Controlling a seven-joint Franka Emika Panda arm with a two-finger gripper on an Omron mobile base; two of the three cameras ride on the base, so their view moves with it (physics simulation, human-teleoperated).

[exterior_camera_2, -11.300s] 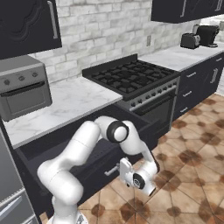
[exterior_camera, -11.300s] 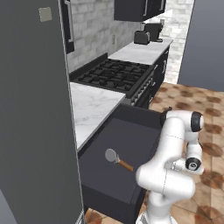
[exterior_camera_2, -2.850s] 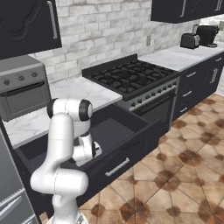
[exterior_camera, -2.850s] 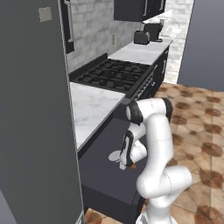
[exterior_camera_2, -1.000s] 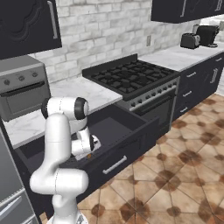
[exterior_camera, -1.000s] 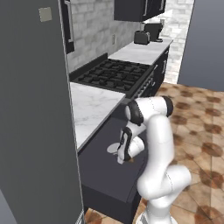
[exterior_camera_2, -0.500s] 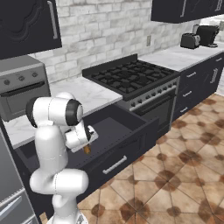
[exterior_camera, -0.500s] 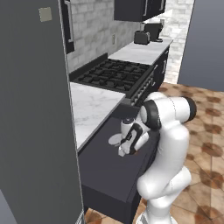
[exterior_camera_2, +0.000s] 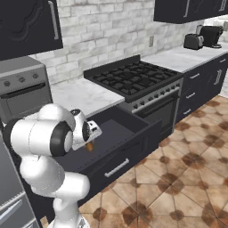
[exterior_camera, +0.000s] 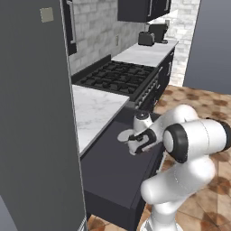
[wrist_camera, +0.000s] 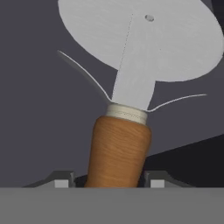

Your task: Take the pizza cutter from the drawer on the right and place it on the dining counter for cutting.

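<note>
The gripper (exterior_camera: pixel 134 143) is clamped on the orange-brown handle of the pizza cutter (wrist_camera: pixel 131 87), whose handle sits between the 2 fingertips (wrist_camera: pixel 61 181) in the hand view with the silvery wheel pointing away from the hand. The tool hangs in the air above the dark interior of the open drawer (exterior_camera: pixel 113 173), just beside the marble worktop (exterior_camera: pixel 97 110) that adjoins the stove (exterior_camera_2: pixel 129 78). By my reading, the pick-up is done and the carry to the dining counter, the set-down and the release are all left.
</note>
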